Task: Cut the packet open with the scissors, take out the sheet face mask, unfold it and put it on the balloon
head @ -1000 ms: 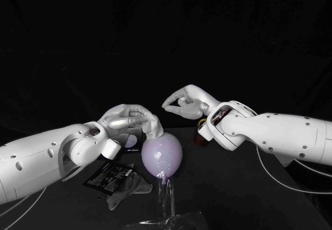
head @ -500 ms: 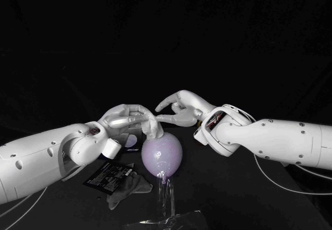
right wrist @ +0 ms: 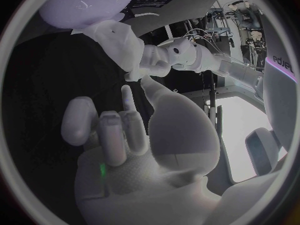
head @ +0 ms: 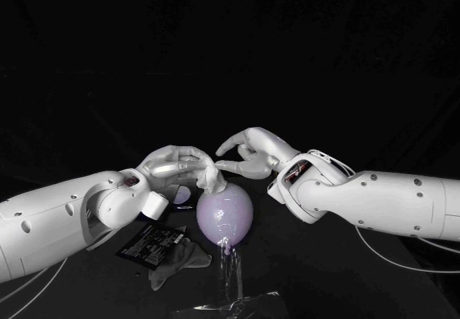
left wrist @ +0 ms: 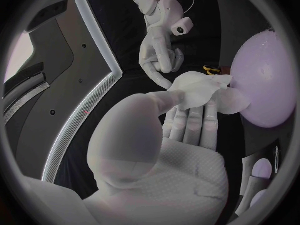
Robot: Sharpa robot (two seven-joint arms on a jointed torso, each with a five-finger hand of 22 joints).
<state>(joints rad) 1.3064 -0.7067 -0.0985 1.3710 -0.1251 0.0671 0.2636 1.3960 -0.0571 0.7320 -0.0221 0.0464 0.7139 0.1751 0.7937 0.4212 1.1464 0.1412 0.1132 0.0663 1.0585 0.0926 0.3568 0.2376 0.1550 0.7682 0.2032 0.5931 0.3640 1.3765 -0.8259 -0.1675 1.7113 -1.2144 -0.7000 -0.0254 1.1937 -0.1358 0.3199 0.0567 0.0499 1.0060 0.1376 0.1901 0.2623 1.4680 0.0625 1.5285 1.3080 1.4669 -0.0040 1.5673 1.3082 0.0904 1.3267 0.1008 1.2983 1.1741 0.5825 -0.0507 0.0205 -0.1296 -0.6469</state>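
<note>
A lavender balloon [head: 225, 212] stands upright on a clear stand [head: 231, 282]. My left hand [head: 175, 166] pinches the crumpled white sheet mask [head: 210, 177] against the balloon's top. In the left wrist view the mask [left wrist: 199, 89] sits at the fingertips, touching the balloon [left wrist: 265, 80]. My right hand [head: 246, 153] hovers just right of the mask with its fingers apart, holding nothing. The right wrist view shows the mask [right wrist: 116, 39] under the balloon [right wrist: 87, 2], ahead of the right hand [right wrist: 125, 130]. The black packet [head: 147, 242] lies flat on the table at the left.
A grey cloth [head: 178, 260] lies beside the packet, near the stand's foot. A yellow-handled object [left wrist: 211, 70], perhaps the scissors, lies behind the balloon under the right arm. A small pale round object [head: 181, 195] sits by my left wrist.
My right hand has moved left toward the mask, and its grip has barely changed. The left hand keeps the mask on the balloon's top.
</note>
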